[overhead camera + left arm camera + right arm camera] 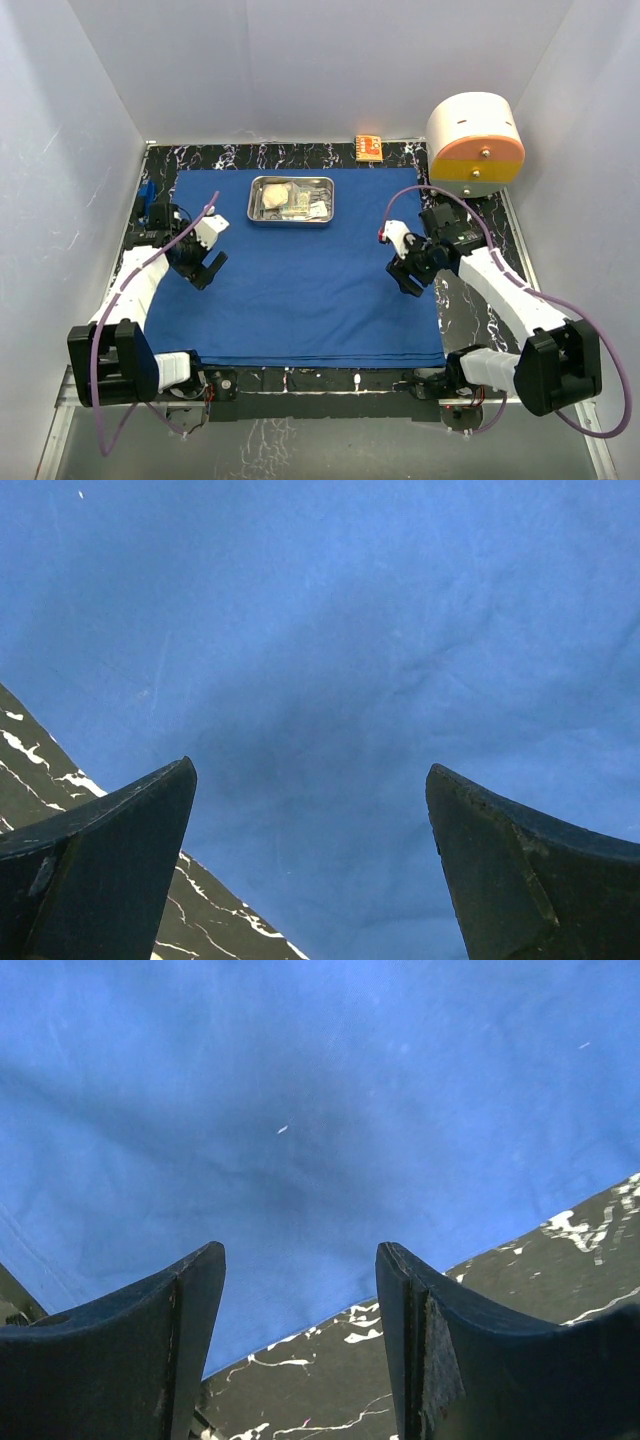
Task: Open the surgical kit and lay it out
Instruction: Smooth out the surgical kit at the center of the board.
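The royal-blue cloth [300, 280] lies spread flat over the black marbled table. A shiny steel tray [291, 200] sits on its far middle, holding sealed packets and slim metal instruments. My left gripper [208, 268] is open and empty above the cloth's left edge; its wrist view shows the blue cloth [330, 660] between the dark fingers [110, 860]. My right gripper [410, 276] is open and empty above the cloth's right edge; its wrist view shows the cloth edge [300, 1130] and bare table.
A big cream-and-orange cylinder [474, 142] stands at the back right corner. A small orange box [369, 148] lies at the back edge. White walls enclose the table [470, 300] on three sides.
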Robot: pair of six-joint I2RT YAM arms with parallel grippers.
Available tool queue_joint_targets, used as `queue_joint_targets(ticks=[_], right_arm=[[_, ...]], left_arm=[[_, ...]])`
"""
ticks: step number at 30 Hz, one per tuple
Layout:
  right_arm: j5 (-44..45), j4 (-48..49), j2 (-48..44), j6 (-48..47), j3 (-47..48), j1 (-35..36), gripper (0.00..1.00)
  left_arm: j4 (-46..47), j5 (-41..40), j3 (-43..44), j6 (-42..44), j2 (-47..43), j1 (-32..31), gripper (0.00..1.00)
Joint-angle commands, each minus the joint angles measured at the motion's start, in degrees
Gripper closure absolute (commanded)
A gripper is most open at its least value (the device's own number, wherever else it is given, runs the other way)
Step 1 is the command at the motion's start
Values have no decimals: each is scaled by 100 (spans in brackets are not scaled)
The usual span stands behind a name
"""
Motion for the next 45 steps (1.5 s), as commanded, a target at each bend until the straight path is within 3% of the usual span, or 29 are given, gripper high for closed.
queue_joint_targets(ticks=[1, 7, 18, 33, 40, 45], right_arm=[[272, 223, 160, -267, -381, 109, 39], [665, 410, 761, -443, -664, 194, 41], [1942, 201, 1331, -207, -1122, 514, 46], [2123, -397, 1252, 79, -1121, 521, 44], [1754, -1151, 1273, -223, -614, 521, 46], [1453, -1355, 928, -364, -11, 524, 46]], left_arm=[[-167, -142, -147, 435, 184, 17, 2], [229, -334, -578, 500, 565, 21, 2], [-215, -1059, -1075, 708, 631, 20, 3], [-683, -1411, -1441, 487, 549, 22, 4], [-1299, -1259, -1038, 771, 420, 18, 5], [-1815, -616, -46, 861, 175, 15, 6]])
